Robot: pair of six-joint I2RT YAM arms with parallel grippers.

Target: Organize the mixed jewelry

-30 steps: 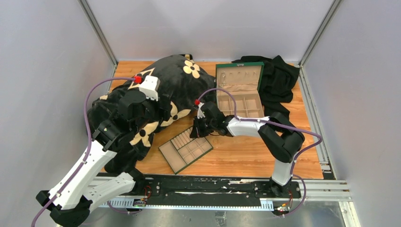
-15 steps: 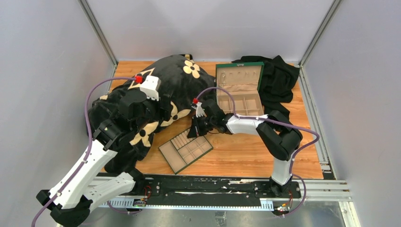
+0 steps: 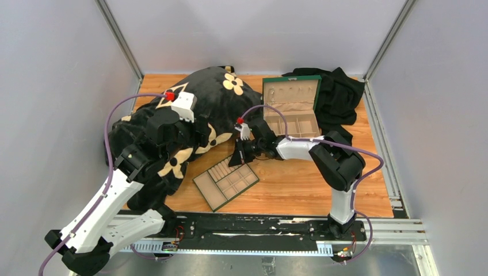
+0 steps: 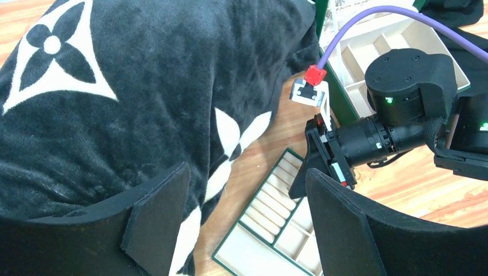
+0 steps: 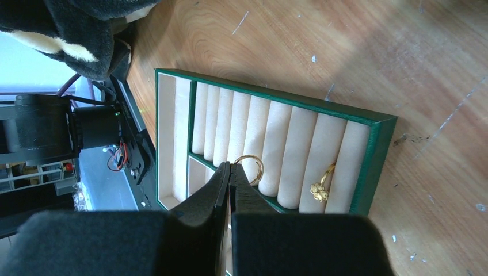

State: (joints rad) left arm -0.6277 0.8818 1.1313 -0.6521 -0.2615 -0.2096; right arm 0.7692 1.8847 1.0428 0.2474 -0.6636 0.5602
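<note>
Two gold rings [image 5: 317, 188] at green tray [image 5: 377, 152], right jaws closed beside one, left jaws wide over blanket [image 4: 144, 86].

White links [image 3: 106, 201], blk joints [image 3: 162, 126], purple cables [image 3: 106, 144] w/ red plugs [image 3: 168, 96], green LEDs [image 4: 388, 100].

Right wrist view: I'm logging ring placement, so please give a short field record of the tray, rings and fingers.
tray: green, beige rolls, on the wooden table
thin ring: gold, at the right fingertips, over the rolls
clover ring: gold, in a slot near the tray's end
right fingers: shut, tips at the thin ring; grip unclear
left fingers: open, empty, over the blanket
</note>
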